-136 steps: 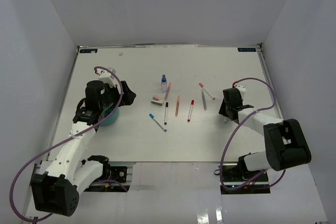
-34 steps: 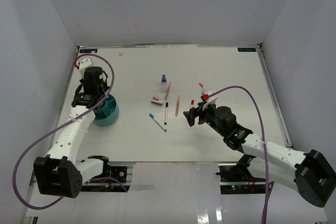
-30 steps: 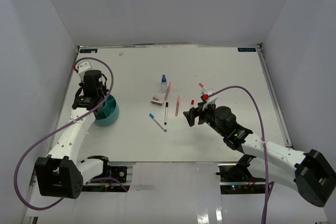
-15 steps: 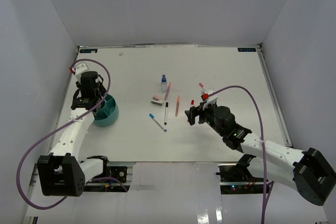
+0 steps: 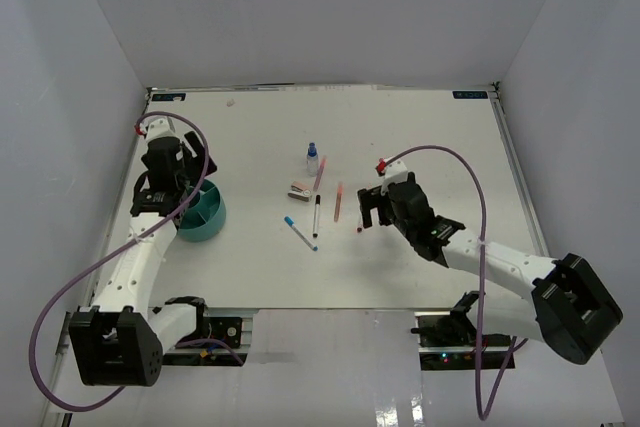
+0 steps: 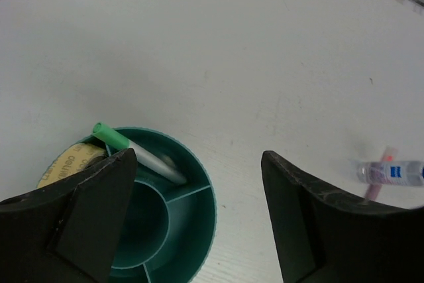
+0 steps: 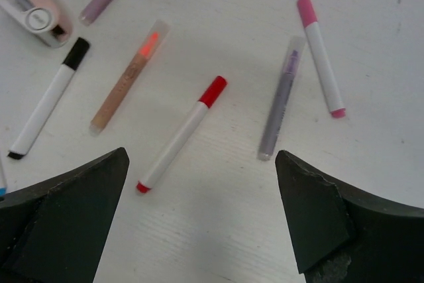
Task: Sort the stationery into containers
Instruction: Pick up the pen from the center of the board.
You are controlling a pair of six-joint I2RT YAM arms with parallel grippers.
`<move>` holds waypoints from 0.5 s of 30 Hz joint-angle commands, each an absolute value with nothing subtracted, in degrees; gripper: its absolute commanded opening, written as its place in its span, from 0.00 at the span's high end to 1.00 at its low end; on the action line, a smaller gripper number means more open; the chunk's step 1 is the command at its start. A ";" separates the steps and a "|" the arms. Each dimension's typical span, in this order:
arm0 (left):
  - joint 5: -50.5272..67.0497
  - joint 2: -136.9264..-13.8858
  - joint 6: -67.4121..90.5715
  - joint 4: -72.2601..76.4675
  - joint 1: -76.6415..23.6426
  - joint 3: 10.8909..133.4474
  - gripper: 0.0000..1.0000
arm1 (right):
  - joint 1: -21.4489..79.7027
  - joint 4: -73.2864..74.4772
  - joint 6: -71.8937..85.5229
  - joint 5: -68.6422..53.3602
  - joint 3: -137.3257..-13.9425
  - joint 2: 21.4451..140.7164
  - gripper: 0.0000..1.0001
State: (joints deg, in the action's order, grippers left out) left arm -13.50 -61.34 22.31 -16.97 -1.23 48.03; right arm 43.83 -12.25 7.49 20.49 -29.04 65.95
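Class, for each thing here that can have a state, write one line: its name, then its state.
teal cup, upright, not empty
green-capped marker, capped, in the teal cup
red-capped marker, capped, flat on the table
black-capped marker, capped, flat on the table
pink-capped marker, capped, flat on the table
left gripper, open, above the teal cup, holding nothing
right gripper, open, above the red-capped marker, holding nothing
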 commanded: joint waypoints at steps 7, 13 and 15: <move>8.17 -56.78 18.72 -16.79 -1.14 44.74 0.08 | 26.38 -3.79 8.88 14.51 -42.70 76.80 0.00; 8.88 -53.88 18.81 -16.26 -2.98 43.24 0.06 | 20.75 1.83 4.06 9.23 -52.71 88.40 0.11; 8.44 -53.35 18.63 -16.35 -3.25 43.24 0.04 | 19.69 2.72 3.08 8.70 -54.40 91.31 0.16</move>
